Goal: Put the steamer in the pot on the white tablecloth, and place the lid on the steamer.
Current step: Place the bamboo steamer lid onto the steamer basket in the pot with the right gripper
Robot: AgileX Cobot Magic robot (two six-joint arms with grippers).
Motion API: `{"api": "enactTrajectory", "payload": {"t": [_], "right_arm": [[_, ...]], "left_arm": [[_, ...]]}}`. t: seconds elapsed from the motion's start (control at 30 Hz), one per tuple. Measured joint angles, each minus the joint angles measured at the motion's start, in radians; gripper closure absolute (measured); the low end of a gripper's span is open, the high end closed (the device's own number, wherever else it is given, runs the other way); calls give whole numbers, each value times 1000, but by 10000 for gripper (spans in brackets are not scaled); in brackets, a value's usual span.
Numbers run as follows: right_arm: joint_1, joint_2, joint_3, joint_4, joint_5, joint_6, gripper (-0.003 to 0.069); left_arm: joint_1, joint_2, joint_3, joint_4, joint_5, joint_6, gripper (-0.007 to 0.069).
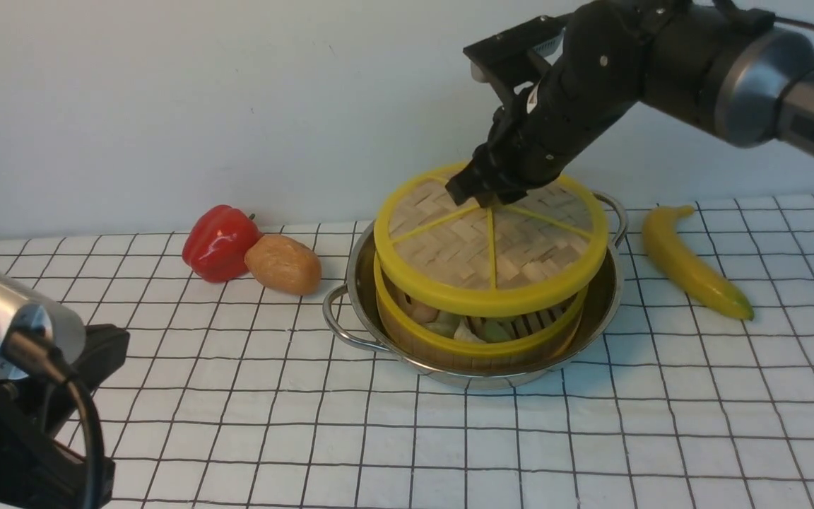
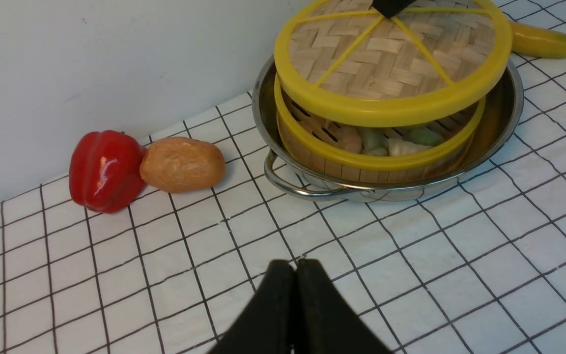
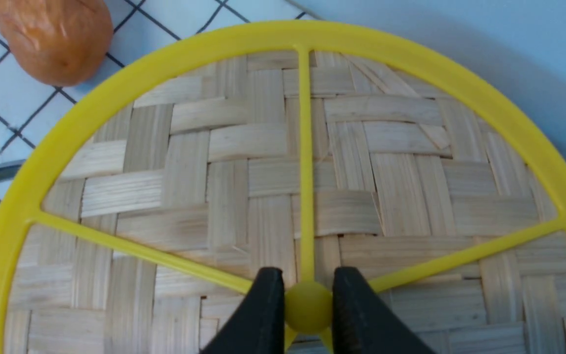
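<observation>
Clamped on the yellow centre knob of the lid (image 1: 481, 247), the right claw (image 3: 307, 276) is seen holding the woven disc over the steamer (image 1: 449, 348), which is already set inside the pot (image 1: 352, 283) on the white tablecloth (image 1: 237, 396). The first half of the task is judged done. The lid is not yet seated: a gap is left along the near side, through which pale buns and dumplings can be seen, and whether the far edge touches the steamer's rim cannot be told. Lowering, levelling and release are judged to be what is left. The two yellow rims are close in width, so little play is expected, and only a narrow ring of steel is left around the basket. A banana (image 1: 689, 263) lies near the pot's right handle, while a red bell pepper (image 1: 217, 242) and a potato (image 1: 283, 264), touching each other, lie well apart on the left. The left claw (image 2: 294, 275) is kept closed on nothing, well above open cloth at the desk's near side.
</observation>
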Motion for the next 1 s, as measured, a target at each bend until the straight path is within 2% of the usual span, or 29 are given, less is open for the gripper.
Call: {"api": "enactTrajectory", "payload": {"t": [1.0], "right_arm": [[10, 77, -10, -4, 25, -24, 519]], "left_arm": [[0, 0, 0, 0, 0, 0, 632]]}}
